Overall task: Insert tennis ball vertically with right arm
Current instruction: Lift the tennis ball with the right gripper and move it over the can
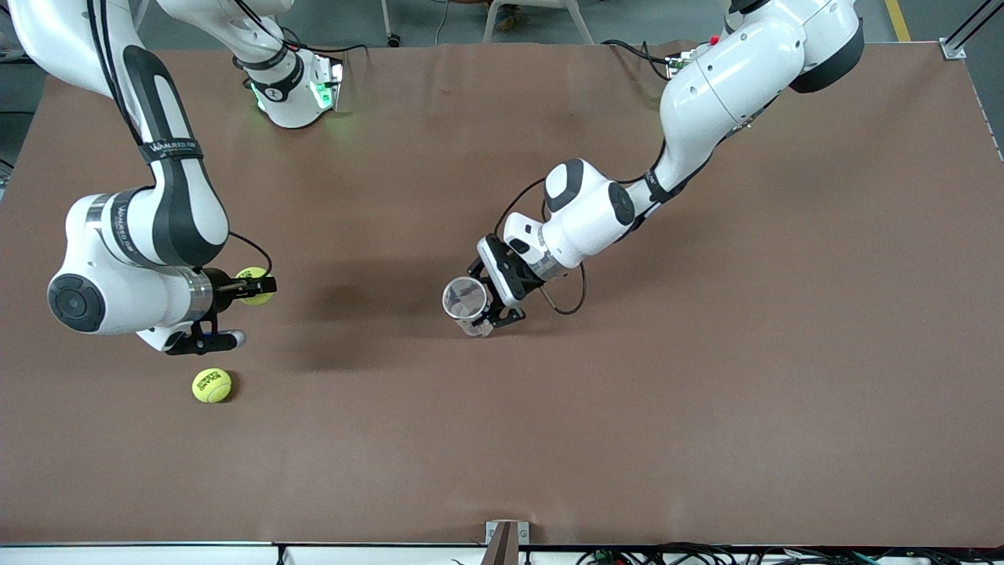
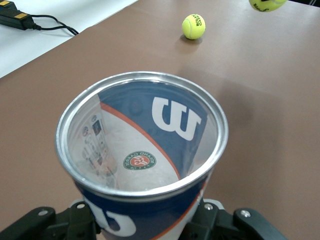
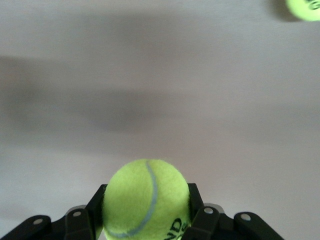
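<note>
My right gripper (image 1: 257, 286) is shut on a yellow-green tennis ball (image 1: 255, 285) and holds it in the air over the right arm's end of the table; the ball fills the jaws in the right wrist view (image 3: 146, 200). My left gripper (image 1: 488, 308) is shut on a clear tennis-ball can (image 1: 463, 301) with a metal rim and blue Wilson label, mouth open upward, over the table's middle. In the left wrist view the can (image 2: 142, 150) looks empty. The held ball shows at that view's edge (image 2: 266, 4).
A second tennis ball (image 1: 212, 385) lies on the brown table (image 1: 627, 408), nearer the front camera than my right gripper; it also shows in the left wrist view (image 2: 193, 26) and the right wrist view (image 3: 304, 8). A black cable (image 2: 45, 21) lies off the table's edge.
</note>
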`<act>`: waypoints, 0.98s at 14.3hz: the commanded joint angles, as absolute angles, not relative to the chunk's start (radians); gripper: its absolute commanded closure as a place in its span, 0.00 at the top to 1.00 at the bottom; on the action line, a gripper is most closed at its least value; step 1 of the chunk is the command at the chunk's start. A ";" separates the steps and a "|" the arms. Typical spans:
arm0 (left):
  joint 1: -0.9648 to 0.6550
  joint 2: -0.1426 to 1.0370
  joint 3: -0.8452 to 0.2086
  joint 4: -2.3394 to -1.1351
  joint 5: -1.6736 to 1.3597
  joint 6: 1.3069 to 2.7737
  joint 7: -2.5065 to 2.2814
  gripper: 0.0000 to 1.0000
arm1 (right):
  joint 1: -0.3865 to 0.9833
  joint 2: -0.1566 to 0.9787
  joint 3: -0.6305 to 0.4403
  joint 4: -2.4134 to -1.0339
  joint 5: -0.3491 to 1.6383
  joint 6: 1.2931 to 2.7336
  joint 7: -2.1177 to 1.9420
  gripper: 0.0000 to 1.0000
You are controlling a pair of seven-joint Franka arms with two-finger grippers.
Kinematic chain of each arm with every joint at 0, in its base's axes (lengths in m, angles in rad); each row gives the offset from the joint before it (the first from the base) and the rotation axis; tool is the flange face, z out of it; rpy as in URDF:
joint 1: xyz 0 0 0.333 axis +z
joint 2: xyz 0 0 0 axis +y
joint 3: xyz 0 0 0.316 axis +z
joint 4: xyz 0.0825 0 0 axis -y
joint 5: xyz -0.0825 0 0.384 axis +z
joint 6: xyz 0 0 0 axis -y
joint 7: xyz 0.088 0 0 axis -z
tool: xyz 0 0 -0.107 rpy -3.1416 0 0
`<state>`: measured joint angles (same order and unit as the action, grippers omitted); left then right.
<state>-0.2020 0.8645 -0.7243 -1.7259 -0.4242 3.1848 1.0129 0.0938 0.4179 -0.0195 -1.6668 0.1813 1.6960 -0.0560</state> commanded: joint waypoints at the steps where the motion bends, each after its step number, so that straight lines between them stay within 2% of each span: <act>1: -0.186 0.861 -0.746 -1.735 -0.448 3.201 1.023 0.64 | 0.094 0.393 -0.012 -1.660 0.323 1.643 -0.071 0.40; 6: -0.184 0.862 -0.744 -1.750 -0.448 3.201 1.023 0.66 | 0.188 0.393 0.008 -1.599 0.391 1.647 -0.063 0.40; 10: -0.186 0.862 -0.744 -1.750 -0.448 3.201 1.029 0.68 | 0.254 0.394 0.006 -1.579 0.543 1.673 -0.067 0.40; 12: -0.187 0.864 -0.744 -1.755 -0.448 3.201 1.031 0.75 | 0.287 0.396 0.006 -1.565 0.549 1.710 -0.057 0.40; 14: -0.186 0.862 -0.744 -1.763 -0.448 3.201 1.031 0.75 | 0.307 0.397 0.006 -1.557 0.574 1.762 -0.055 0.40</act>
